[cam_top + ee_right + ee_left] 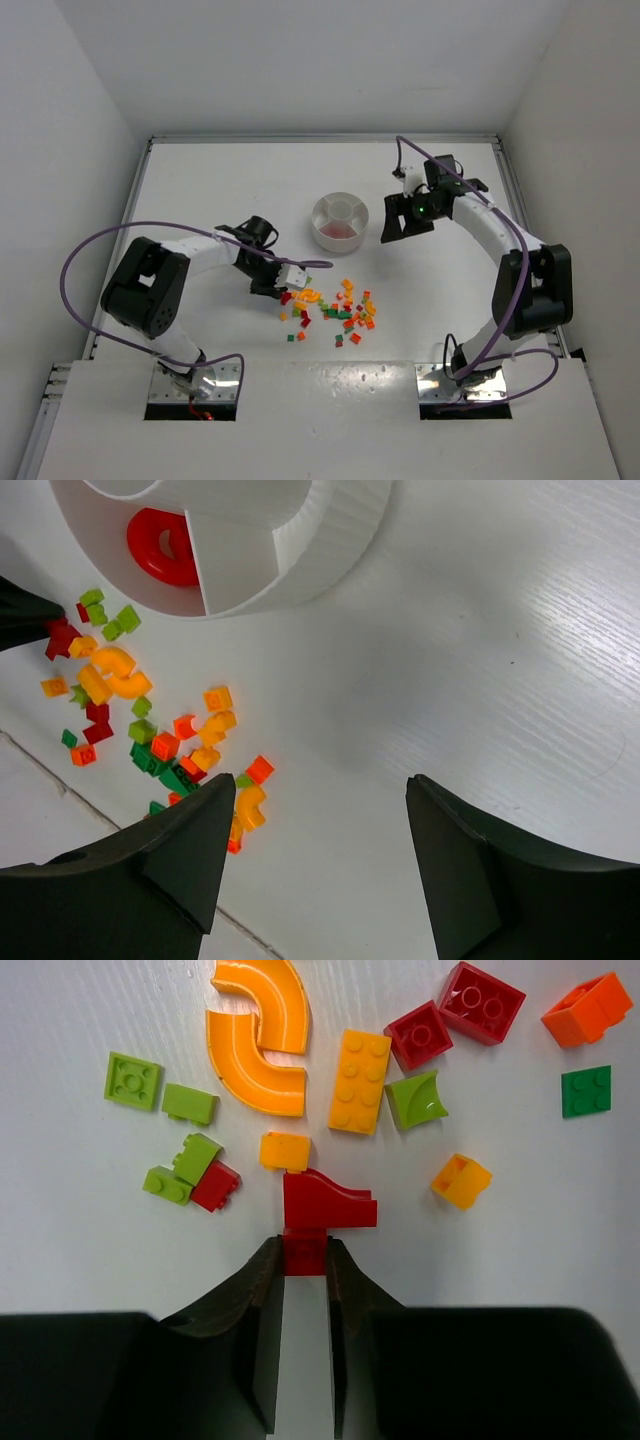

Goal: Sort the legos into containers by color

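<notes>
a white table (pixel 200 190) sits inside plain white walls (pixel 320 60), with a metal rail (pixel 300 137) along its far edge.

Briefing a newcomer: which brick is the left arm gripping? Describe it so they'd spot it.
Find the white dish mid-table, then the brick scatter in front of it. At the scatter's left edge, the left fingers pinch a small square red brick, just behind the red one with a curved sloped top.

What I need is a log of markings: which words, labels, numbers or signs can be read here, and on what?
None can be read.
Bricks: the studs show no legible lettering.
Dish and table: no text in view.
</notes>
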### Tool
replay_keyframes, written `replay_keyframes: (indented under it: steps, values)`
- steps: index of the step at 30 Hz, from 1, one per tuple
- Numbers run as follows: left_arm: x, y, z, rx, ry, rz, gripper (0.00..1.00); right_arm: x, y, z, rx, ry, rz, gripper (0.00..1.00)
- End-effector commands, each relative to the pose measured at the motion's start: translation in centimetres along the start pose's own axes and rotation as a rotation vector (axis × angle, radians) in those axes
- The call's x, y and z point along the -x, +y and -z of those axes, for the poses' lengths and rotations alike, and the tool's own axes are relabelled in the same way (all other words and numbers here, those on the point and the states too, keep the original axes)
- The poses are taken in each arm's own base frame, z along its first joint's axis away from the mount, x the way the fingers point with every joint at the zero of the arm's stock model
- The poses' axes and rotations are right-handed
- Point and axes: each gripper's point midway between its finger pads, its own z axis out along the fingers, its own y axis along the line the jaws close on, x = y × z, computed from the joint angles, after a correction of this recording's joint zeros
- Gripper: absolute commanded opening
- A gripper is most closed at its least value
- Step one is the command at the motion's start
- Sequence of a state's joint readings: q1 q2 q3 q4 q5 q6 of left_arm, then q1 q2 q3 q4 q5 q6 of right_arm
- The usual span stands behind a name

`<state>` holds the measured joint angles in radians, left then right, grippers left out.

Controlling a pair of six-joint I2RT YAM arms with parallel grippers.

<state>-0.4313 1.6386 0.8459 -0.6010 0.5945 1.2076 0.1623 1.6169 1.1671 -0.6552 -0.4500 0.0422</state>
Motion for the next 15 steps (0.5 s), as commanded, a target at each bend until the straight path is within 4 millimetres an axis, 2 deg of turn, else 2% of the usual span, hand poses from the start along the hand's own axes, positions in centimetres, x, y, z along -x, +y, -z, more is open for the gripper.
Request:
replay_keyframes:
  steps: [1, 5, 6, 7, 9, 10, 12, 13, 15]
  values:
    - [-0.3, -0.1, -0.4, -0.008, 0.029, -0.006, 0.21, 1.8, -0.1, 0.4, 0.010, -0.061, 0.019, 0.69]
    - [0.3, 0.4, 0.6, 0.033, 0.018, -0.012, 0.15, 1.8, 0.0, 0.5, 0.009, -0.069, 0.023, 0.69]
    - [0.3, 0.8, 1.4, 0.063, 0.013, 0.005, 0.15, 1.6, 0.0, 0.6, 0.009, -0.069, 0.023, 0.69]
    - [1.2, 1.7, 2.0, 0.088, -0.009, -0.003, 0.13, 1.8, 0.0, 0.6, 0.008, -0.077, 0.027, 0.69]
    - [1.9, 3.3, 3.4, 0.141, -0.038, 0.045, 0.13, 1.6, 0.1, 0.6, 0.008, -0.076, 0.027, 0.69]
    - [3.6, 4.9, 4.5, 0.175, -0.077, 0.034, 0.13, 1.8, 0.0, 0.6, 0.007, -0.084, 0.031, 0.69]
    - [4.8, 7.0, 6.2, 0.232, -0.131, 0.129, 0.13, 1.8, 0.3, 0.7, 0.015, -0.094, 0.037, 0.69]
    - [7.1, 9.2, 7.7, 0.272, -0.189, 0.135, 0.13, 1.4, 0.2, 0.6, 0.016, -0.085, 0.032, 0.69]
    - [8.5, 11.8, 8.4, 0.296, -0.252, 0.223, 0.13, 1.6, 0.2, 0.5, 0.015, -0.094, 0.037, 0.69]
